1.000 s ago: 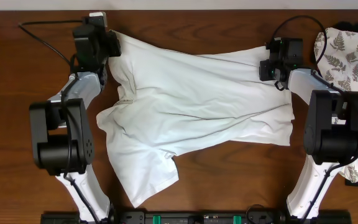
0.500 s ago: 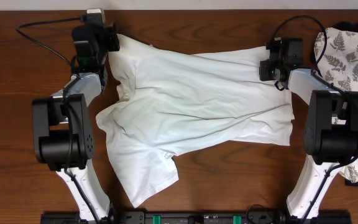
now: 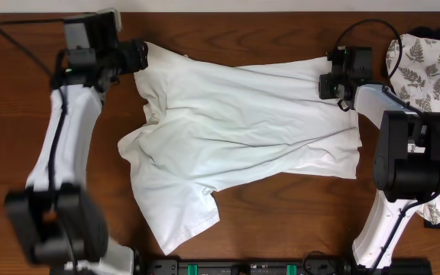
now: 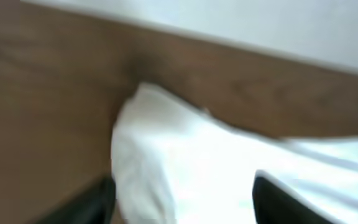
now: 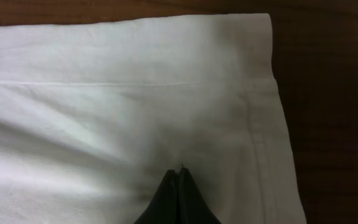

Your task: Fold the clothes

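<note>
Overhead, the white T-shirt lies spread and wrinkled on the table; I judge no fold is made yet. Left wrist view: the left pincer is spread, holding nothing. Right wrist view: the right pincer, pressed together, pinches the T-shirt near its hem.

One white T-shirt lies on one wooden surface. There are two arms, one at 9 o'clock and one at 3 o'clock, and two tools: the left tool and the right tool. One fern-print cloth sits at 2 o'clock.
</note>
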Robot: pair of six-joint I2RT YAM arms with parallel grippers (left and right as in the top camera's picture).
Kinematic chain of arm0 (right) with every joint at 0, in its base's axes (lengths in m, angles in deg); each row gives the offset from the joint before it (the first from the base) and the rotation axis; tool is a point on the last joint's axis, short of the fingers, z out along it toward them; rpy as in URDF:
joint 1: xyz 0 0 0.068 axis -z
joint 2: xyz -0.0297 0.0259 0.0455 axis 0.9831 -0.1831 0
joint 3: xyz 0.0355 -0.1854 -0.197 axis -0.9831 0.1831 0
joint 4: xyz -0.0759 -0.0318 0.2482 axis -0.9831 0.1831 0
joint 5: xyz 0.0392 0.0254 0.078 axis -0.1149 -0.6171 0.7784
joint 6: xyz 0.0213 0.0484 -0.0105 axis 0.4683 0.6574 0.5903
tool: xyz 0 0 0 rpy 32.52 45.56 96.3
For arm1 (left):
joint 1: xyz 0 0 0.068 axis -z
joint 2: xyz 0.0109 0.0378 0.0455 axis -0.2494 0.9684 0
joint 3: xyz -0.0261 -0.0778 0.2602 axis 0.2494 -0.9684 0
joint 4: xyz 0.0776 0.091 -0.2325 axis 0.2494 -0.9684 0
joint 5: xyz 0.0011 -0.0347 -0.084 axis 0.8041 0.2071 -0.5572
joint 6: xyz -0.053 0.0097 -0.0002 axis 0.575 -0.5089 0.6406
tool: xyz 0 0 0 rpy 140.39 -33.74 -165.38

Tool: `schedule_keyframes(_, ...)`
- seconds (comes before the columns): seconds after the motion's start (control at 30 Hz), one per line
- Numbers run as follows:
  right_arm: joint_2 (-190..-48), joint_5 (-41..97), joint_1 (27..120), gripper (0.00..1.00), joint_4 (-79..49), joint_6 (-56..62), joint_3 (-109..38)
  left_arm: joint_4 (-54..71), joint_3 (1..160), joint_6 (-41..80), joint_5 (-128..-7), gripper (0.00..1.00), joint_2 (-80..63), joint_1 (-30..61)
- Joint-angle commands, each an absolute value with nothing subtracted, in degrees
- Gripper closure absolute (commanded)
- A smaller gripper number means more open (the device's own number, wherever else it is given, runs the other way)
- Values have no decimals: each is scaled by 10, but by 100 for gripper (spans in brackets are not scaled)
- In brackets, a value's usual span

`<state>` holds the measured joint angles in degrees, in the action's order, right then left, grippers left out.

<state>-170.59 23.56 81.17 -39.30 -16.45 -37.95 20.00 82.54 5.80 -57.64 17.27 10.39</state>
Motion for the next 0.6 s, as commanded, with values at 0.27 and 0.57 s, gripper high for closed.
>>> schedule_keyframes(0.27, -1716, 227, 809, 99, -386, -157, -381, 3, 817, 118, -525, 25, 187, 110)
schedule_keyframes(0.57, -1716, 227, 809, 98, -385, -157, -381, 7, 817, 141, -567, 24, 244, 110)
